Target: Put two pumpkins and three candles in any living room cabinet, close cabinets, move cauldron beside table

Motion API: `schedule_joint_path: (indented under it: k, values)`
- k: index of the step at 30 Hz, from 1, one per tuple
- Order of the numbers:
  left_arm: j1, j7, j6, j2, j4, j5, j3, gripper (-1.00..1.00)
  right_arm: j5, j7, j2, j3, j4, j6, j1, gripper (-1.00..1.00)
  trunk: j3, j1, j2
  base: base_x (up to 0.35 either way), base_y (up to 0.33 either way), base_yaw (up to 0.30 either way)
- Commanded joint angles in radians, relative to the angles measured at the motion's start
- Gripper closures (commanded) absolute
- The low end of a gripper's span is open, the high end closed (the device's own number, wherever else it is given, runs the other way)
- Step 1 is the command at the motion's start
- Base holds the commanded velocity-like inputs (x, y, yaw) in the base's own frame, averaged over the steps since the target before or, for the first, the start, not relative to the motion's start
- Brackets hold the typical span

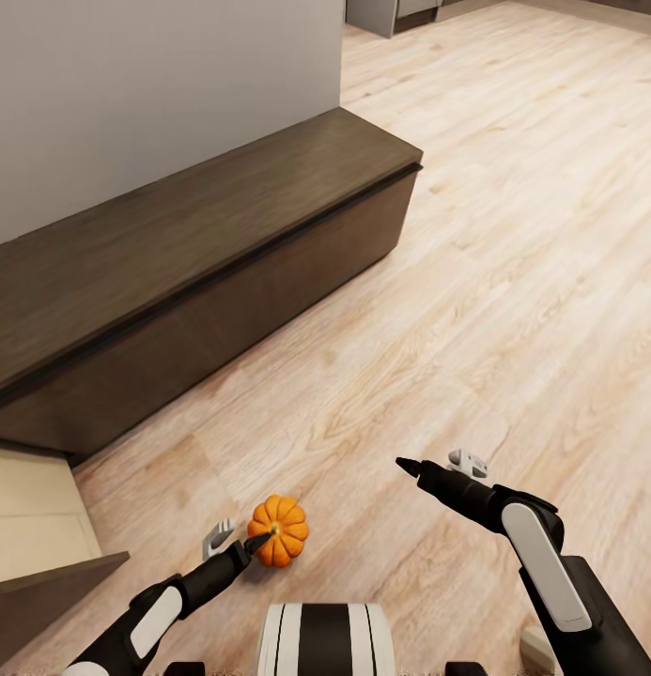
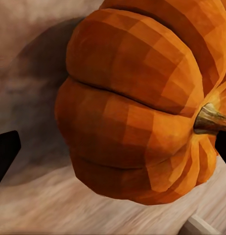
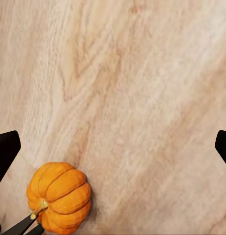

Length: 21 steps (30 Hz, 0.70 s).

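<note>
An orange ribbed pumpkin (image 1: 279,530) with a short dark stem rests on the wood floor, just ahead of my base. My left gripper (image 1: 238,541) is open around it: in the left wrist view the pumpkin (image 2: 137,103) fills the gap, its stem touches one finger and the other fingertip (image 2: 5,152) stands clear of it. My right gripper (image 1: 436,462) hangs open and empty over bare floor to the right; its wrist view looks down on the pumpkin (image 3: 59,198). The long dark-brown cabinet (image 1: 203,272) runs along the wall, with one pale-lined drawer (image 1: 34,526) open at the lower left.
Light wood floor (image 1: 513,235) stretches ahead and to the right. A grey wall rises behind the cabinet. Grey kitchen units (image 1: 391,14) show at the far top. My white and black base (image 1: 325,643) is at the bottom centre.
</note>
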Motion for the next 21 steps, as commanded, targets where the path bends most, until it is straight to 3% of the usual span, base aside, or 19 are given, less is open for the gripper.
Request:
schedule_joint_path:
  k: [1, 21]
  values:
    - [0.000, 0.000, 0.006, 0.001, 0.000, 0.011, -0.004, -1.00, -0.011, -0.010, 0.000, 0.001, -0.001, 0.001, 0.000, -1.00, -0.005, 0.000, 0.000, 0.000, 0.000, 0.000]
    - [0.000, 0.002, 0.001, 0.002, 0.000, 0.011, -0.003, -1.00, -0.011, -0.010, -0.001, 0.001, -0.001, 0.001, 0.000, -1.00, -0.008, 0.001, -0.001, 0.009, -0.022, 0.000]
